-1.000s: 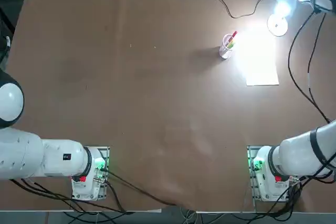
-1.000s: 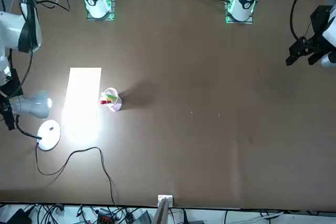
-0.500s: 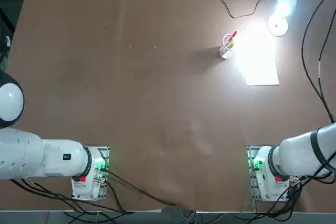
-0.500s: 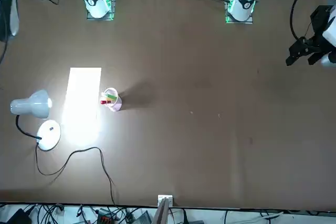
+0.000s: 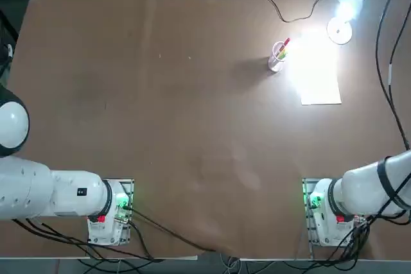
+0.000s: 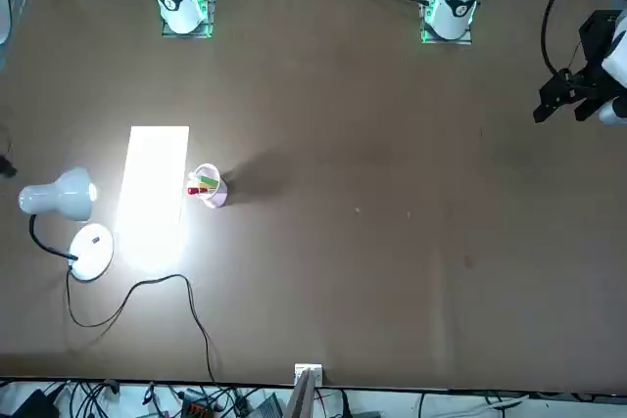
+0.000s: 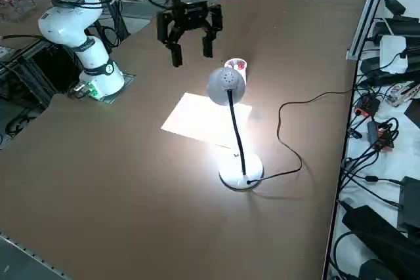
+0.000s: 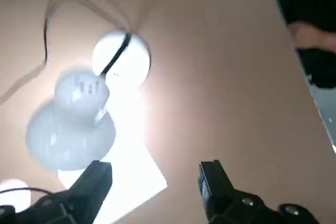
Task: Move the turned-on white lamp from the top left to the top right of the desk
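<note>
Glowing at the top right of the brown rectangular desk [image 5: 192, 126], the white round-based lamp [image 5: 339, 31] stands apart from the black two-finger right gripper [image 8: 155, 184], spread wide.

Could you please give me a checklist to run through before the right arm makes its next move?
1. Lamp at the desk's far right: ok, it stands there.
2. Lamp lit: ok, its glow falls on the paper.
3. Right gripper open and off the lamp: ok, raised with nothing between its fingers.
4. Cup upright: ok, pens inside.
5. Cord free of the gripper: ok, it lies on the desk.
6. Lamp placed exactly as wanted: cannot tell.
</note>
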Motion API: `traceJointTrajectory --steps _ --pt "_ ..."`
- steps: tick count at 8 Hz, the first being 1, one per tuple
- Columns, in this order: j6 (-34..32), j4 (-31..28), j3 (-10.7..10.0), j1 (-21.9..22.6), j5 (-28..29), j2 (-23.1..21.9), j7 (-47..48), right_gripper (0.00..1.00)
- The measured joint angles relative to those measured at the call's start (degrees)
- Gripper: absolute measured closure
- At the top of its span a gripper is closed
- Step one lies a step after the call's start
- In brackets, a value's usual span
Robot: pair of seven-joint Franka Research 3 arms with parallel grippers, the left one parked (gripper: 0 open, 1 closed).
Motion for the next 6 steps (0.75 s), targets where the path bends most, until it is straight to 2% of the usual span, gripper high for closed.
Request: traceJointTrajectory --steps 3,4,5,6 --pt "-21.9 7.3 1.0 1.4 13.8 -0.5 -14.0 0.0" --pt "-24.9 7.9 1.0 1.5 16.8 -0.7 -18.9 0.0" --pt "-25.0 7.9 1.1 1.7 17.7 -0.7 -23.0 0.0" --pt "-20.9 6.8 1.3 2.1 17.8 -1.1 -25.8 0.0"
